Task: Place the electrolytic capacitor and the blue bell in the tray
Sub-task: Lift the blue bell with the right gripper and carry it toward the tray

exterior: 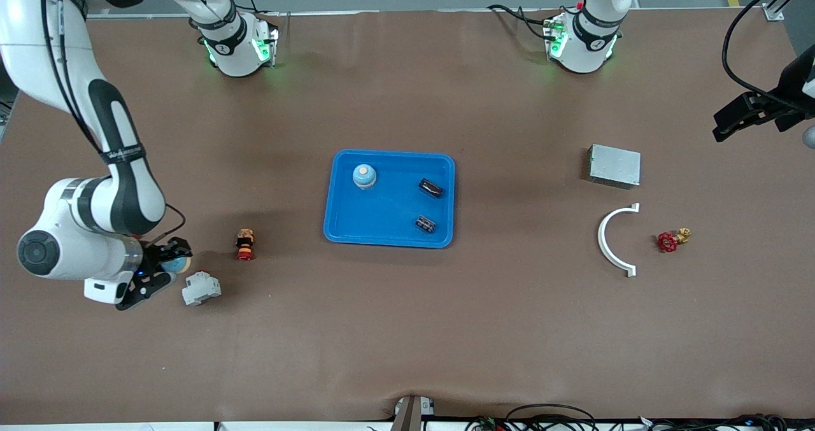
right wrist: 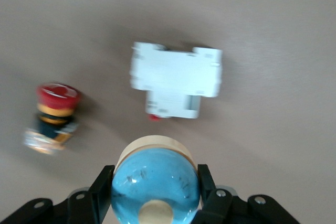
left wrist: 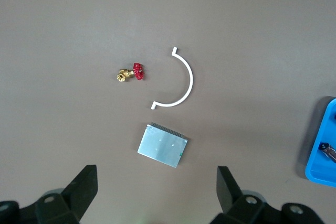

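Observation:
My right gripper [exterior: 167, 265] is shut on a blue bell [right wrist: 155, 182] with a cream base, low at the right arm's end of the table; whether the bell touches the table I cannot tell. The bright-blue tray [exterior: 388, 218] lies mid-table. In it are another blue bell [exterior: 364, 176] and two black electrolytic capacitors [exterior: 431, 187] [exterior: 425, 225]. My left gripper [left wrist: 157, 182] hangs open and empty, high over the left arm's end of the table, and it waits.
A white circuit breaker [exterior: 201, 288] and a red push button [exterior: 244, 244] lie close to the held bell. Toward the left arm's end lie a grey metal box [exterior: 614, 165], a white curved piece [exterior: 608, 254] and a red-handled brass valve [exterior: 671, 239].

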Controlling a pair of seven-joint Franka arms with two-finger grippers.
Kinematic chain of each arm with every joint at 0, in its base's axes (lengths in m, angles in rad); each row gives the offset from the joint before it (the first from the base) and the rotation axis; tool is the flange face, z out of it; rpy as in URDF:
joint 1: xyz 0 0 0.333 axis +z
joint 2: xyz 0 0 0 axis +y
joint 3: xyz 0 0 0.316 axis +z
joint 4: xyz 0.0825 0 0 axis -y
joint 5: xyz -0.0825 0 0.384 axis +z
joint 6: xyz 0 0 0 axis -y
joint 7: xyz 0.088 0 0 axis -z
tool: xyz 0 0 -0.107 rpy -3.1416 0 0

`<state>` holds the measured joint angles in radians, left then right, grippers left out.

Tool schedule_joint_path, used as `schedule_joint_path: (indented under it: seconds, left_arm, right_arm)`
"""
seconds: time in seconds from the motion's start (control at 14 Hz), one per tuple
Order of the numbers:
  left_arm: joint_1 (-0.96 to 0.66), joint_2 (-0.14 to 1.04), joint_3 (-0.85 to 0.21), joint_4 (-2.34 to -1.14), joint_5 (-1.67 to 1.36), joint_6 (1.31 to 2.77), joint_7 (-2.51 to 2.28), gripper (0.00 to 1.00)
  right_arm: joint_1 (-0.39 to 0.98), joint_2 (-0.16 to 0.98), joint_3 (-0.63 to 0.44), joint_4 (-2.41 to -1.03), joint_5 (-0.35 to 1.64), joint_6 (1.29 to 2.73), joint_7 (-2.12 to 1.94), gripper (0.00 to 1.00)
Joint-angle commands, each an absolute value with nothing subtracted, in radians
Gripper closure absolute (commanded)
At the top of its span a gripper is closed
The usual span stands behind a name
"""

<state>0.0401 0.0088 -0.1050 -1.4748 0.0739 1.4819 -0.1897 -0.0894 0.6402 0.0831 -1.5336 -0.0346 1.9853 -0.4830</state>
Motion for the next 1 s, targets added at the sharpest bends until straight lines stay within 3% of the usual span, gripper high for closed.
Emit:
schedule_joint_path:
  seconds: [0.0, 0.57, 0.93]
  left_arm:
    - [0.031, -0.014, -0.100, -1.486, 0.048, 1.471, -0.190, 0.00]
    - [0.031, -0.014, -0.100, -1.485, 0.046, 1.471, -0.179, 0.00]
    - [0.029, -0.012, -0.100, -1.485, 0.046, 1.471, -0.193, 0.00]
  right_arm:
    - [0.015, 0.583, 0.077, -1.548, -0.031, 1.910, -0.249, 0.92]
    - [0.273, 0.594, 0.080, -1.525, 0.033, 1.916, 0.273, 0.91]
    - [0.402, 0.636, 0.077, -1.525, 0.097, 2.046, 0.455, 0.90]
